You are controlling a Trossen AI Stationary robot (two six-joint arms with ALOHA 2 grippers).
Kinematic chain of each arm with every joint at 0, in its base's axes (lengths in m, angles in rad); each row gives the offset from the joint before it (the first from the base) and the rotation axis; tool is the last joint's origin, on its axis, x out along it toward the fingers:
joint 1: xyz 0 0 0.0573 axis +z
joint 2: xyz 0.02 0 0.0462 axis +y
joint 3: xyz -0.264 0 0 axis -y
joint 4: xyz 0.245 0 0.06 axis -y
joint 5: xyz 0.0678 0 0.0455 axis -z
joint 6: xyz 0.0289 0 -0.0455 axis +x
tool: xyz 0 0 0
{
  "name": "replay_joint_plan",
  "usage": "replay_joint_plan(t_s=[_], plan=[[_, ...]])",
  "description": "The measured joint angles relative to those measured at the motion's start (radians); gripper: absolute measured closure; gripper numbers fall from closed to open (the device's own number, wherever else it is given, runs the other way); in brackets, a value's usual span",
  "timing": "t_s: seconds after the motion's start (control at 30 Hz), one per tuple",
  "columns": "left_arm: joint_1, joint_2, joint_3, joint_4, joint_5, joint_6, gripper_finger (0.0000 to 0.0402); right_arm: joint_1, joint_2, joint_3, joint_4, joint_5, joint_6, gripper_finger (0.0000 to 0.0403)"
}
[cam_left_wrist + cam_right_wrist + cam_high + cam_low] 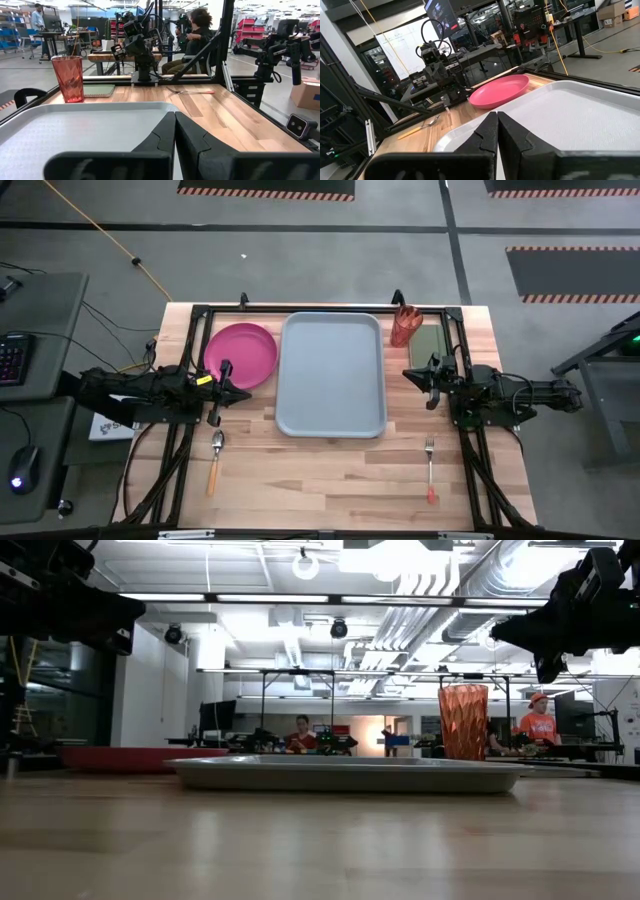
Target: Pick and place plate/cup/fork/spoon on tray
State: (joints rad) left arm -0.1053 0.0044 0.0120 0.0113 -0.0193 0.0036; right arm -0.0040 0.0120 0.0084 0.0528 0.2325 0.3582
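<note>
The grey-blue tray (331, 373) lies in the table's middle. The pink plate (241, 354) lies flat just left of it, and shows in the right wrist view (500, 91). The red-orange cup (404, 326) stands upright at the tray's far right corner, also in the low view (463, 721). The spoon (215, 460) lies near left, the fork (430, 469) near right. My left gripper (224, 393) is shut and empty at the tray's left edge. My right gripper (432, 383) is shut and empty right of the tray.
A dark green pad (424, 346) lies beside the cup at the far right. Black frame rails (170, 470) run along the table's left, right and far sides. Bare wood lies along the near edge between spoon and fork. People sit in the room beyond.
</note>
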Motion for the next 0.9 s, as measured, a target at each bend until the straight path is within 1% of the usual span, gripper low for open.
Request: replay_joint_plan(t_s=[0.37,0.4,0.47,0.6,0.7,0.8,0.9], plan=[[0.000,0.000,0.000,0.000,0.000,0.000,0.0401,0.000,0.000,0.000,0.000,0.000,-0.002,0.0402],[0.000,0.000,0.000,0.000,0.000,0.000,0.0401,0.000,0.000,0.000,0.003,0.008,-0.029,0.0402],[0.000,0.000,0.000,0.000,0.000,0.000,0.0401,-0.002,0.000,0.000,0.037,0.063,-0.084,0.0402],[0.000,0.000,0.000,0.000,0.000,0.000,0.0401,-0.002,0.000,0.000,0.238,0.230,-0.008,0.0402],[0.000,0.000,0.000,0.000,0.000,0.000,0.0401,-0.002,0.000,0.000,0.401,0.365,0.000,0.0402],[0.000,0.000,0.000,0.000,0.000,0.000,0.0401,-0.002,0.000,0.000,0.518,0.466,-0.077,0.0402],[0.000,0.000,0.000,0.000,0.000,0.000,0.0401,-0.003,-0.001,0.000,0.638,0.593,-0.199,0.0402]])
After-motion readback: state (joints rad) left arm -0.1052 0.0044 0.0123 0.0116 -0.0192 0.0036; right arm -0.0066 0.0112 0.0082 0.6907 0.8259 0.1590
